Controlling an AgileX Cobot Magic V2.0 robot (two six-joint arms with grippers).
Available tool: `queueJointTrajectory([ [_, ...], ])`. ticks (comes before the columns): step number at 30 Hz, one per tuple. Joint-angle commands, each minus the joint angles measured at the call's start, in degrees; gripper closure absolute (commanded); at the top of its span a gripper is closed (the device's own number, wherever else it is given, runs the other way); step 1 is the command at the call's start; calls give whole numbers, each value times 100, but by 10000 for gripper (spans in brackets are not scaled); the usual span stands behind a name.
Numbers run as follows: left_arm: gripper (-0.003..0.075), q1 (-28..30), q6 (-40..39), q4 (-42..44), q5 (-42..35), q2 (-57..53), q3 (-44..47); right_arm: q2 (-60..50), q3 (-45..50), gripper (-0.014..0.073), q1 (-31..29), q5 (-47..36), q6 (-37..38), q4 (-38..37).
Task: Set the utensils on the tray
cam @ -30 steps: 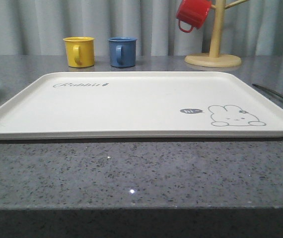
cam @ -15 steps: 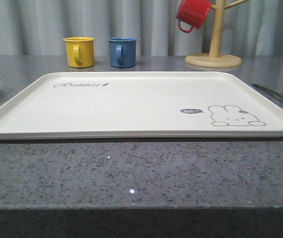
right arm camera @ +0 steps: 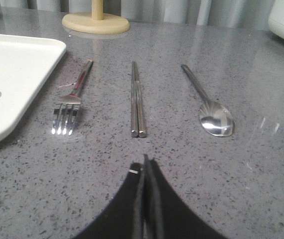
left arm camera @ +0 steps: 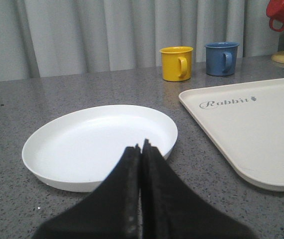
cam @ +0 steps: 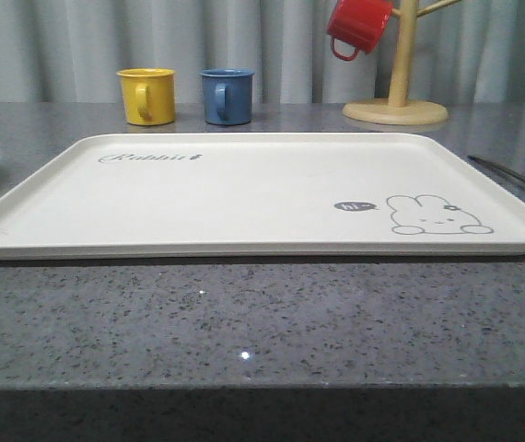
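right gripper point(right arm camera: 144, 164): fingers pressed together, empty; open wide before descending on shiny silver four-tined fork point(right arm camera: 71, 102), nearest cream rectangular plastic tray point(right arm camera: 12, 74).

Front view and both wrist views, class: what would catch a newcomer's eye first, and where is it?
The big cream tray with its rabbit drawing dominates the middle of the grey table. To its right lie the fork, chopsticks and spoon side by side, off the tray. To its left sits a white plate, and yellow and blue mugs stand behind.
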Motion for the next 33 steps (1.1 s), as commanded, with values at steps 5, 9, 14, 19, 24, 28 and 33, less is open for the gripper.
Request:
queueJointTrajectory([
  [5,738,18,-69,-65,-1329,-124,-11,-107,-119,650,-47,-1118,-4,-26],
  [9,738,18,-69,-65,-1528,-100,-542,-107,-662,657,-47,-899,-7,317],
  [14,738,18,-69,-50,-490,435,-1740,174,-1819,657,-47,-72,-7,312],
  [19,738,18,-69,268,190,1684,-2638,1085,-2736,657,-47,451,-7,312],
  [24,738,18,-69,316,275,2543,-3090,1663,-3017,657,-47,668,-7,312],
  [28,738,18,-69,316,229,2590,-3089,1663,-3017,654,-47,668,-7,312],
  [33,629,18,-69,305,277,2590,-3089,1663,-3017,519,-47,673,-7,312],
])
